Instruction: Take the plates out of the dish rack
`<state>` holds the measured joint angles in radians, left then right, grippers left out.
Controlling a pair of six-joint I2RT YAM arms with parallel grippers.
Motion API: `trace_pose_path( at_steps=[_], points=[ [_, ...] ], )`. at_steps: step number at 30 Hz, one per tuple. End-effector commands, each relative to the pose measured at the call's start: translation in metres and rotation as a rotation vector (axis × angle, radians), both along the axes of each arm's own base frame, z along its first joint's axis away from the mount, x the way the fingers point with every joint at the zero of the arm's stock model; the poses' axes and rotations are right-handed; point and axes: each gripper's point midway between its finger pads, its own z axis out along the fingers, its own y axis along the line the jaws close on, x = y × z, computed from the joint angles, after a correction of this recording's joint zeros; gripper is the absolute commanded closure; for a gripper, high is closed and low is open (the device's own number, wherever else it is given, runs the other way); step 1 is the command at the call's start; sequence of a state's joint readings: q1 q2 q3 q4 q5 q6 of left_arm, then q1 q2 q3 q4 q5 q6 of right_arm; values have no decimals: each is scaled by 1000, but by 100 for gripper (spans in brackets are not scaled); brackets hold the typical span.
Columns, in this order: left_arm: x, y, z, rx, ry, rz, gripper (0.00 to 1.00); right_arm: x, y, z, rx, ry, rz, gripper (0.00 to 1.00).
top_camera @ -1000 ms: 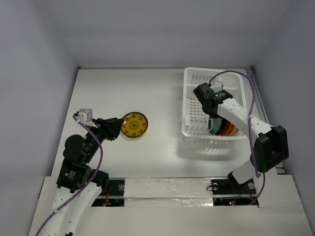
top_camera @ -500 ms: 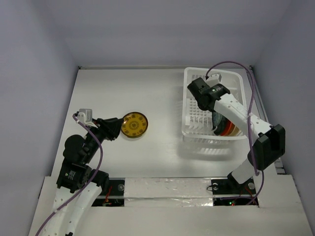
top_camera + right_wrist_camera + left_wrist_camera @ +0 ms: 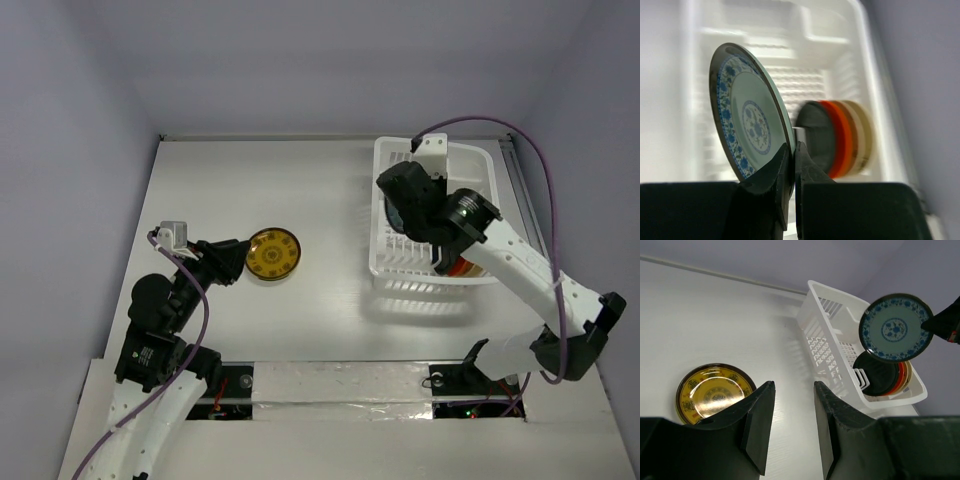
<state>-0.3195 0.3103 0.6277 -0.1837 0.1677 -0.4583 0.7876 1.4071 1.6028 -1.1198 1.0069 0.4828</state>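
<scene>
My right gripper (image 3: 792,146) is shut on the lower rim of a blue-patterned plate (image 3: 750,127) and holds it on edge above the left part of the white dish rack (image 3: 470,158). The plate also shows in the left wrist view (image 3: 896,328), in the air over the rack (image 3: 822,325). Four plates stand on edge at the rack's near right end: a dark one (image 3: 815,135), an orange-red one (image 3: 837,137), a tan-brown one and a cream one (image 3: 860,135). A yellow patterned plate (image 3: 273,254) lies flat on the table. My left gripper (image 3: 792,385) is open and empty just left of it.
The rack stands at the table's far right, close to the right wall (image 3: 580,150). White table (image 3: 250,180) surface lies between the yellow plate and the rack. The right arm's purple cable (image 3: 530,150) loops over the rack.
My right gripper has risen from the plates at the rack's near end, lifting the blue-patterned plate up and toward the rack's left side. The left arm has not moved.
</scene>
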Motion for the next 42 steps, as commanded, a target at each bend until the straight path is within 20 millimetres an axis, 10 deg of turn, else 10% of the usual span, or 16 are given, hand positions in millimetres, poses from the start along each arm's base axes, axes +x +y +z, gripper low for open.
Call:
trace_pose_path(
  at_steps=[1,9,16,26,42],
  points=[
    [4,-1,4,-7,-20,4,66,13,55,32,268,-175,143,100],
    [8,8,2,-5,-8,56,76,22,237,-6,714,-90,639,100],
    [11,11,-1,0,7,79,84,30,327,-60,835,51,771,100],
    [12,11,-1,-3,7,78,79,35,342,-147,857,182,674,99],
    [11,10,1,-6,-2,68,78,36,318,-192,785,234,528,75]
  ],
)
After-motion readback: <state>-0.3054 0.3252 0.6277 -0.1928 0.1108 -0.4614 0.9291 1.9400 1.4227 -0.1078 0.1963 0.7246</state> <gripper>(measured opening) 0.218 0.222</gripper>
